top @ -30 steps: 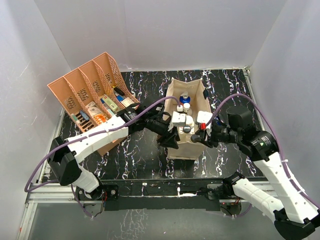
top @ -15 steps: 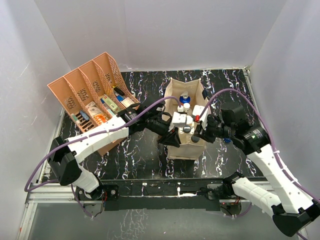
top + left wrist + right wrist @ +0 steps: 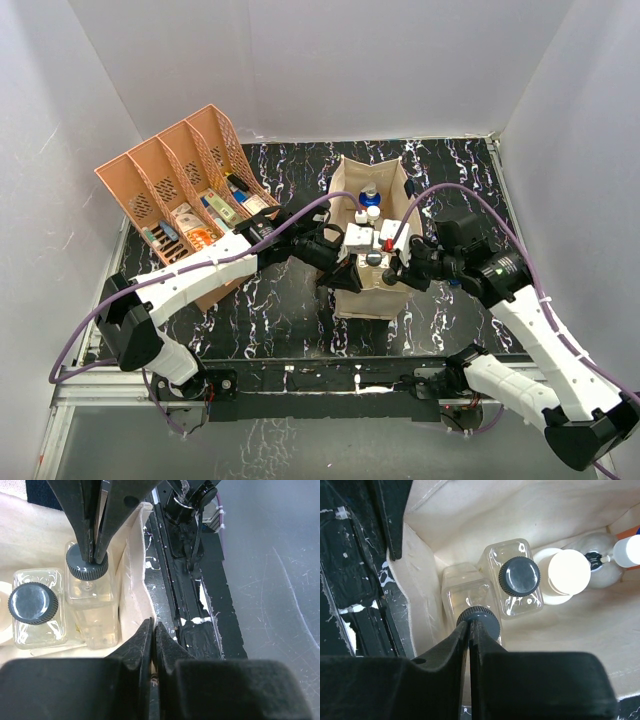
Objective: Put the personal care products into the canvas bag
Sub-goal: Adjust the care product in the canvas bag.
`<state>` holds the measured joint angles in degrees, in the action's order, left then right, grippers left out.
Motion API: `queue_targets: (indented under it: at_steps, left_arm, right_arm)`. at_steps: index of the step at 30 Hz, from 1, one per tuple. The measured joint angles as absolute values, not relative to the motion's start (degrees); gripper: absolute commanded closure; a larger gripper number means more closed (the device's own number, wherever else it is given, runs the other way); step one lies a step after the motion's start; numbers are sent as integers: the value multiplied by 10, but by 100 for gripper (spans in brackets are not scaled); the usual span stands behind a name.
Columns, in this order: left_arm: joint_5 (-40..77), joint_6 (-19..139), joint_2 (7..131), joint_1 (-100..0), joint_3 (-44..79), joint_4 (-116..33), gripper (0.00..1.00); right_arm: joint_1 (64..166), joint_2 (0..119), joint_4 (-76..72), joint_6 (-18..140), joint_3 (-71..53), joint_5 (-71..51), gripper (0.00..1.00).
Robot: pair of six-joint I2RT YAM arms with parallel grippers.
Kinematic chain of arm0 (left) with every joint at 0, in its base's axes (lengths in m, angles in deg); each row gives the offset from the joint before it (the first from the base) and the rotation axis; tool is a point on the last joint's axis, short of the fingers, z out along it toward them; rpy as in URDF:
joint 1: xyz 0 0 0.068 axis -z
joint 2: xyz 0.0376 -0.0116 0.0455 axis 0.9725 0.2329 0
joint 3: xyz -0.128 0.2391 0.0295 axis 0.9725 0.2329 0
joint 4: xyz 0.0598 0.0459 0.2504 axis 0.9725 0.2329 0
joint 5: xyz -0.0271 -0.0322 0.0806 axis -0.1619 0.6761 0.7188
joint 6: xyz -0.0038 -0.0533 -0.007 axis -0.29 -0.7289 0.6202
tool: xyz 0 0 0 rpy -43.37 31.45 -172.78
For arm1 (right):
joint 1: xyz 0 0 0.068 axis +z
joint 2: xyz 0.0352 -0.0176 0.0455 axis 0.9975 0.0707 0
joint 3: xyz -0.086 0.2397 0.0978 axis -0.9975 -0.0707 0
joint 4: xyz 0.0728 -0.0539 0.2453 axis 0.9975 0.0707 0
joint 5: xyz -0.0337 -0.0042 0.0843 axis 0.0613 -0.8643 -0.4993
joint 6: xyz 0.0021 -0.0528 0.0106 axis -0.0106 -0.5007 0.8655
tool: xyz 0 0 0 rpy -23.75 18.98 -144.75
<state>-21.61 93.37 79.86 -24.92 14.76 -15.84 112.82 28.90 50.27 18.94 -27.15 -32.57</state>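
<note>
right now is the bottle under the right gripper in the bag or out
in: the clear bottle stands between the canvas bag walls, right gripper at its cap

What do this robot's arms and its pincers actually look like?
The left arm and right arm are chunky white tubes linked by rounded black joints. A purple cable loops loosely along each. The left gripper and right gripper each end in two matte black fingers tapering to thin tips. I can read no markings.
</note>
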Motion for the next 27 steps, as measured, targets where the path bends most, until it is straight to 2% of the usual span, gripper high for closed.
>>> queue_targets:
  at_steps: [27]
  left_arm:
    - [-194,913,797,-249,132,-166,100]
  right_arm:
    - [1126,308,482,118,-294,-376,92]
